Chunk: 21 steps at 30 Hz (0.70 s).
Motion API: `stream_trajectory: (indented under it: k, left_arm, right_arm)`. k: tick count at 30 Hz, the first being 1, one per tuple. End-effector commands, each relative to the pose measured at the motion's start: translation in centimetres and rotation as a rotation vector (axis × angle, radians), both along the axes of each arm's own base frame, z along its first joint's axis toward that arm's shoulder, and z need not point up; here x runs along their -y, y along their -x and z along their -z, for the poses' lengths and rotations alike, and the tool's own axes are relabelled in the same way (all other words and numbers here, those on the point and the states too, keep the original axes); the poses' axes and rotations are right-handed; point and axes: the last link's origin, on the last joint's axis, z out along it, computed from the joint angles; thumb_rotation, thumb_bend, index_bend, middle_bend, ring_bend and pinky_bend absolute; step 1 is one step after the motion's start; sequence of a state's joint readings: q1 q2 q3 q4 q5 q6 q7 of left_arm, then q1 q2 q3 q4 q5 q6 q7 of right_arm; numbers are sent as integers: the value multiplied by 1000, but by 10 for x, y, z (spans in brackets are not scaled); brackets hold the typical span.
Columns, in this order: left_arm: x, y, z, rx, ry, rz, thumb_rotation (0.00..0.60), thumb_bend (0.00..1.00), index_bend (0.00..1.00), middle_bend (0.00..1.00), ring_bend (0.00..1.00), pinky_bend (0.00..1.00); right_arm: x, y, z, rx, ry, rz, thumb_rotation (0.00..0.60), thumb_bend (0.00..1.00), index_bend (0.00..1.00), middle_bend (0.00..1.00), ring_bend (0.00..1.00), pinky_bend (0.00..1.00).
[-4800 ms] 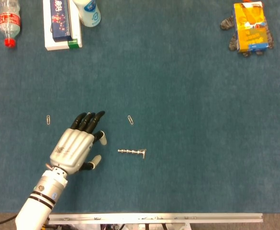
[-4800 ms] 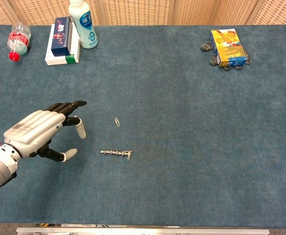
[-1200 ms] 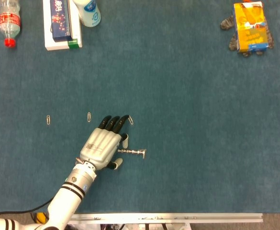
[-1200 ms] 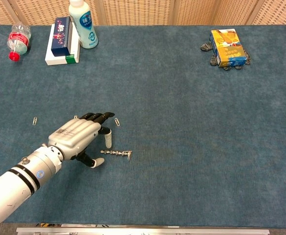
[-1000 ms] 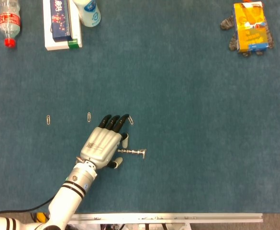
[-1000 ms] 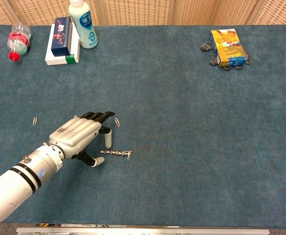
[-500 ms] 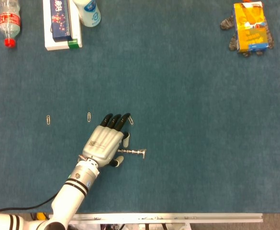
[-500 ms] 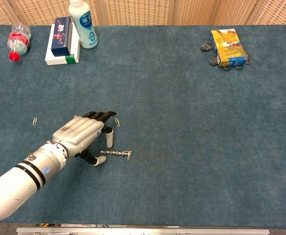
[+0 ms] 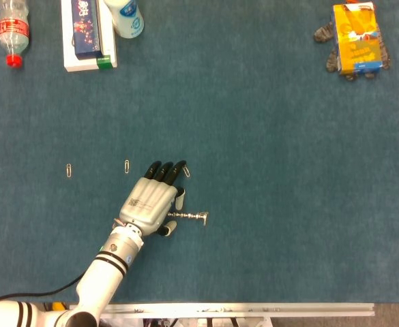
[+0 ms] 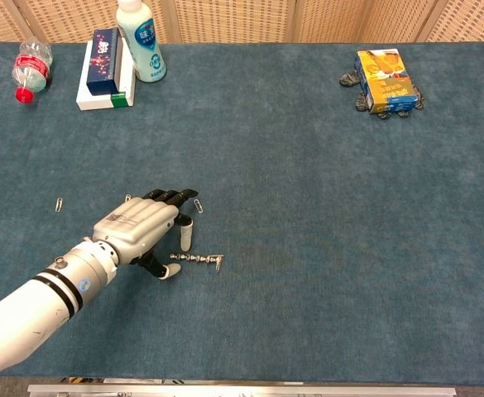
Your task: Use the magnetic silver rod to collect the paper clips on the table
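The silver beaded rod (image 9: 187, 216) (image 10: 196, 259) lies flat on the blue table, with two paper clips clinging to its right end. My left hand (image 9: 150, 199) (image 10: 142, 225) hovers just left of the rod, fingers spread, thumb and a fingertip near the rod's left end, holding nothing. Loose paper clips lie at the fingertips (image 9: 187, 171) (image 10: 198, 206), to the hand's left (image 9: 127, 165) (image 10: 127, 198), and further left (image 9: 69, 170) (image 10: 59, 204). My right hand is out of sight.
At the back left are a plastic bottle (image 9: 13, 30) on its side, a boxed stack (image 9: 85, 34) and a white bottle (image 9: 125, 16). An orange box on grey gloves (image 9: 357, 38) sits at the back right.
Since 4.8 s ago my left hand moved right, uncovering a paper clip, and now sits beside the rod. Over the last second it crept slightly further right. The rod has not moved.
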State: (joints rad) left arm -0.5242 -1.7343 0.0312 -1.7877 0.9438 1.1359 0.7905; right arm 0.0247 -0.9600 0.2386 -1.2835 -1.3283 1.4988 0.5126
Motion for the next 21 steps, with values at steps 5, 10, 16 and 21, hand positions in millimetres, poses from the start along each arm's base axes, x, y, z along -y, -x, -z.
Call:
stream_trajectory:
  k: [5, 10, 16, 21]
  left_arm:
    - [-1, -1, 1, -3, 7, -3, 600, 248, 476, 19, 0, 2]
    - [0, -3, 0, 3, 13, -7, 600, 248, 477, 19, 0, 2]
    - [-1, -4, 0, 5, 19, -7, 600, 248, 479, 19, 0, 2]
    - [-3, -4, 1, 0, 9, -4, 600, 248, 483, 19, 0, 2]
  right_arm:
    - [0, 0, 0, 1, 0, -1, 600, 369, 241, 156, 0, 9]
    - [1, 0, 1, 2, -2, -2, 600, 369, 241, 156, 0, 9]
    - [1, -1, 1, 1, -4, -4, 600, 369, 241, 156, 0, 9]
    - [1, -1, 0, 1, -3, -3, 600, 369, 241, 156, 0, 9]
